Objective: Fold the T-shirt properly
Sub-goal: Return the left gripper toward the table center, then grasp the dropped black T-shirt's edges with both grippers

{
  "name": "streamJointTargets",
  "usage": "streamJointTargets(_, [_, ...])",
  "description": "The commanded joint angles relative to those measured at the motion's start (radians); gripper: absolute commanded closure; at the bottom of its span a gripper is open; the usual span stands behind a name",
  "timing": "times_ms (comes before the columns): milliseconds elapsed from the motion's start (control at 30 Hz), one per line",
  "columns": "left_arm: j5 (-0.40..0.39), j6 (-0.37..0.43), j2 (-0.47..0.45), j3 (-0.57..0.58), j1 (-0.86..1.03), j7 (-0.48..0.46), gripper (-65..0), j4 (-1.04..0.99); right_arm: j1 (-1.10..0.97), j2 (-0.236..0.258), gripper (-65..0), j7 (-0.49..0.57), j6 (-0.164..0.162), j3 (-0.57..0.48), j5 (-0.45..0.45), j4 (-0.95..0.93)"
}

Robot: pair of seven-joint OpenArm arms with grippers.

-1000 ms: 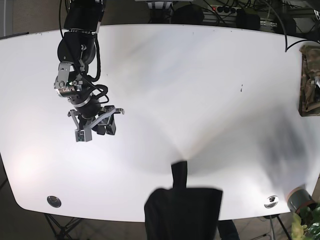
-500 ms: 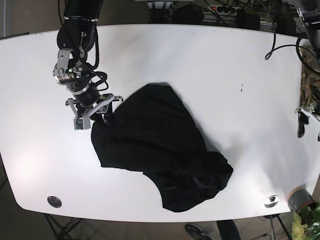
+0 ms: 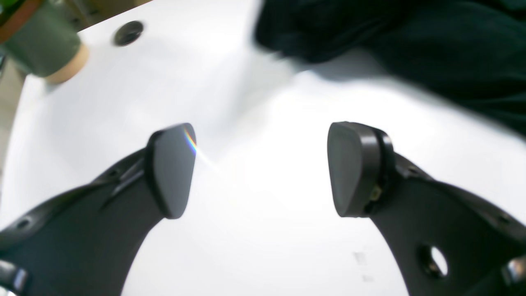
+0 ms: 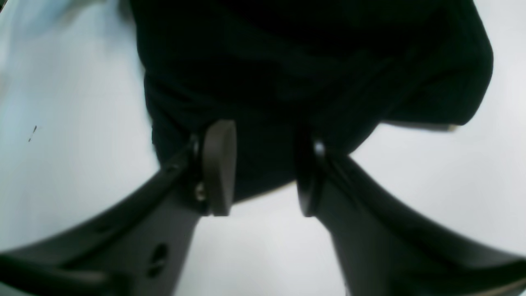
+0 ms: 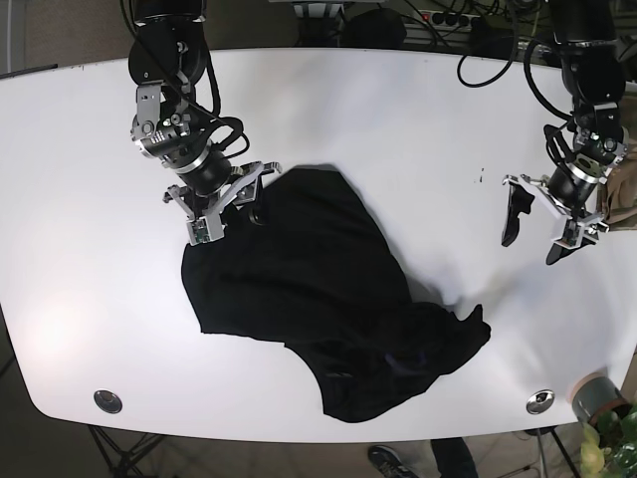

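Note:
The black T-shirt lies crumpled in the middle of the white table, bunched thickest at its lower right. My right gripper sits at the shirt's upper left edge. In the right wrist view its fingers stand a small gap apart, and the edge of the black cloth reaches in between them; my right gripper is not pinched on it. My left gripper hovers wide open over bare table at the right. In its own view, my left gripper is empty and the shirt lies beyond it.
A potted plant stands at the table's near right corner beside a round grommet. A second grommet sits near the left corner. Camouflage fabric lies at the right edge.
The shirt came onto the table a second ago. Since then the right gripper has shifted up and right along its top edge, and the left arm has swung in from the right edge.

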Motion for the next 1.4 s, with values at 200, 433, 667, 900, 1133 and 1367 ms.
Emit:
streamJointTargets(200, [-0.013, 0.005, 0.116, -0.016, 0.011, 0.097, -45.7, 0.137, 0.029, 0.007, -33.0, 0.026, 0.0, 0.002, 0.011, 0.017])
streamJointTargets(433, [-0.011, 0.005, 0.222, -0.031, -0.012, 0.18, -45.7, 0.156, 0.086, 0.021, -32.8, 0.026, 0.0, 0.004, 0.011, -0.027])
streamJointTargets(667, [0.118, 0.012, 0.295, 0.171, -0.056, 0.228, -46.4, 0.144, 0.114, 0.027, -32.8, 0.026, 0.0, 0.005, 0.011, -0.049])
streamJointTargets(900, [0.226, 0.049, 0.358, 0.374, -0.095, 0.228, -46.5, 0.08, 0.141, 0.041, -32.8, 0.026, 0.0, 0.005, 0.022, -0.049])
streamJointTargets(1133, [0.23, 0.052, 0.358, 0.572, -0.127, 0.225, -46.1, 0.003, 0.146, 0.056, -32.8, 0.026, 0.01, 0.077, 0.023, -0.052])
streamJointTargets(1367, [0.23, 0.054, 0.363, 0.647, -0.177, 0.223, -45.8, -0.123, 0.164, 0.056, -32.8, 0.026, 0.011, 0.153, 0.023, -0.05])
